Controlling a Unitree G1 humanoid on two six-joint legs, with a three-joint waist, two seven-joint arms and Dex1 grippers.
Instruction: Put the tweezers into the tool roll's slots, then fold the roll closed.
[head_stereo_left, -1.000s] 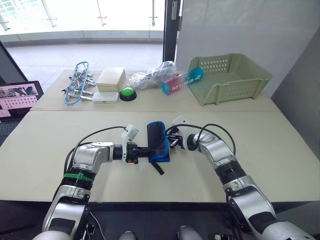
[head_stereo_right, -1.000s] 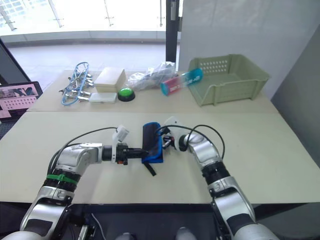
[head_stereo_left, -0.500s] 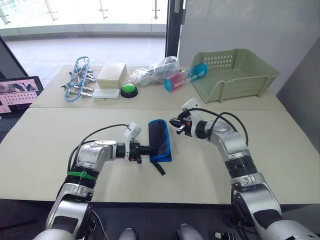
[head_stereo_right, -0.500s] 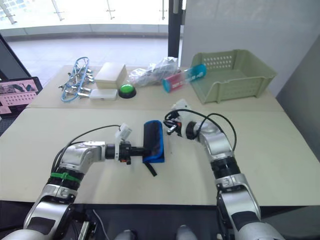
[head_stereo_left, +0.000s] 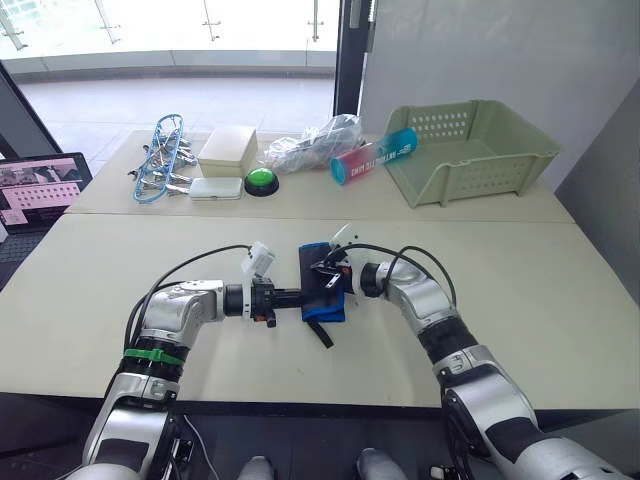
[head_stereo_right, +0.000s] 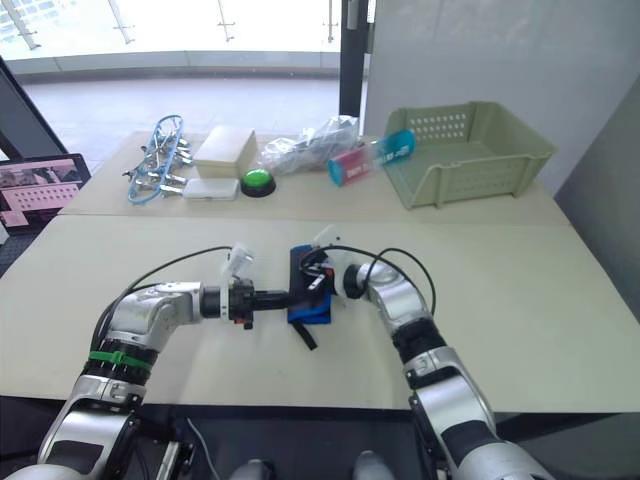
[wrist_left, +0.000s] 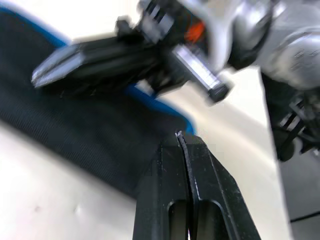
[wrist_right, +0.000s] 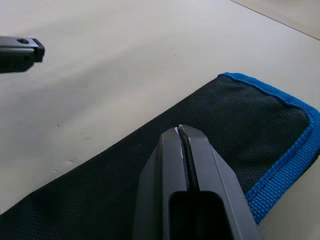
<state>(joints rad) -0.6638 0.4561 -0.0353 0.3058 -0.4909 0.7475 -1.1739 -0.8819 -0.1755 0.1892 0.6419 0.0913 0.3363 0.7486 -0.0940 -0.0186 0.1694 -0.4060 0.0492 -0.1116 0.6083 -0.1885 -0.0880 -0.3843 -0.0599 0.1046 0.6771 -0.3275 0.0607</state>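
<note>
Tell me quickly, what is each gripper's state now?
Left gripper: shut, empty, beside the tool roll.
Right gripper: shut, empty, over the roll.

Tool roll lies folded over, so slots and any tweezers inside are hidden, can't tell if they're in. Right gripper covers part of the roll's top in the eye views; left gripper blocks its near-left edge. In the left wrist view the right gripper is blurred. Roll is cut off by the frame edge in both wrist views. Laptop cut off at the left edge.
</note>
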